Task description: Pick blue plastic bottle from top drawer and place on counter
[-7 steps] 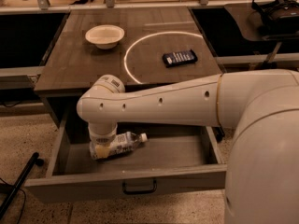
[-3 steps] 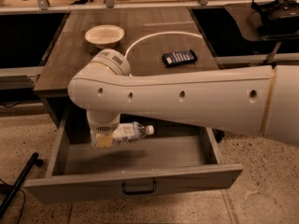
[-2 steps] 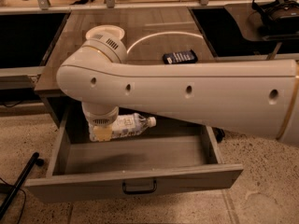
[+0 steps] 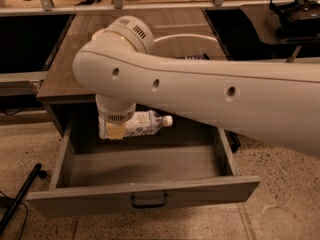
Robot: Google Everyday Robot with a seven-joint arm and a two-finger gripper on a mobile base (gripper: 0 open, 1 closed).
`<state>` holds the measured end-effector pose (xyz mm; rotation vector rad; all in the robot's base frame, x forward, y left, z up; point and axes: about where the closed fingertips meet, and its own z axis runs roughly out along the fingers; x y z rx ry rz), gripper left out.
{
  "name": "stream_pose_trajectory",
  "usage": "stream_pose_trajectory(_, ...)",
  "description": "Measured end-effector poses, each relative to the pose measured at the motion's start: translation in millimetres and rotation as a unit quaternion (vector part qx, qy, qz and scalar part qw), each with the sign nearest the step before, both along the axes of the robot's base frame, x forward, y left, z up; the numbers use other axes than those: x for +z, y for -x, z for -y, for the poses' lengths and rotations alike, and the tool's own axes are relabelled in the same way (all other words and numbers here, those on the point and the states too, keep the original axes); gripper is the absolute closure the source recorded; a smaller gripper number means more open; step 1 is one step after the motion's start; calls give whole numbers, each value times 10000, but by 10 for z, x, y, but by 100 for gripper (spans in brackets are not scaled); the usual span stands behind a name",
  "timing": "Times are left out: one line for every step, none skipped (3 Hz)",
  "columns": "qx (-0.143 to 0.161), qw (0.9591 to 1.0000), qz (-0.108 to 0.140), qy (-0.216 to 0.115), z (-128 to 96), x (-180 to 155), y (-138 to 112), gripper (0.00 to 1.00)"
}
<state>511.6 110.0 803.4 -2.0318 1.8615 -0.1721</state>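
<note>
While the end effector (image 4: 115, 130) hangs over the open top drawer (image 4: 200, 191), pinching the blue plastic bottle (image 4: 145, 123) at its base, the cap points toward 3 o'clock. It looks light, smooth and squashy; a grip nearer mid-body would tilt less on the way to the table (image 4: 59, 78) at 12 o'clock.

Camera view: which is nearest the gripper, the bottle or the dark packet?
The blue plastic bottle, lying sideways in the gripper over the top drawer; the dark packet lies apart on the counter.
</note>
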Motion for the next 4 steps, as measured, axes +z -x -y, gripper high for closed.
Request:
stream_pose_trajectory(-134,9985,473,-251,208,553,-187,100)
stream_pose_trajectory(-243,9937,812,-734,362,1044,-581,100)
stream_pose_trajectory(-237,9899,904,-1068,337,1281,-944,100)
stream_pose_trajectory(-386,9869,834,-1323,351,1364,-1310,100)
